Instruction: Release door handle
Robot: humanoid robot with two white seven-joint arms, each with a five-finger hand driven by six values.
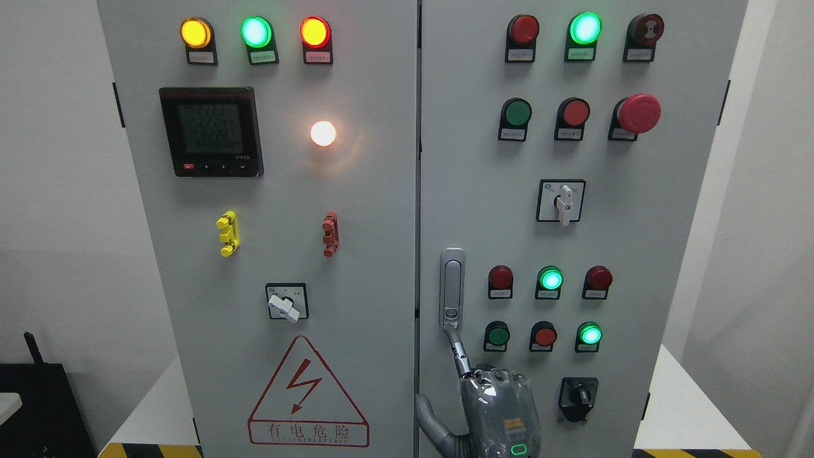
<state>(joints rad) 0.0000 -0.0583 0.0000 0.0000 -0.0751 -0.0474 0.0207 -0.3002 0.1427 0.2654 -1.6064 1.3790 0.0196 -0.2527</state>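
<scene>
The silver door handle stands upright and flush in its recess at the left edge of the grey cabinet's right door. My right hand rises from the bottom edge just below it, with its back toward the camera. Its index fingertip touches the handle's lower end. The thumb sticks out to the left, and the other fingers are folded at the knuckles. Nothing is held in the hand. The left arm is out of view.
Both cabinet doors are shut along the centre seam. Lamps and buttons surround the handle: a red lamp, a green button and a black rotary switch. The left door carries a meter and a warning triangle.
</scene>
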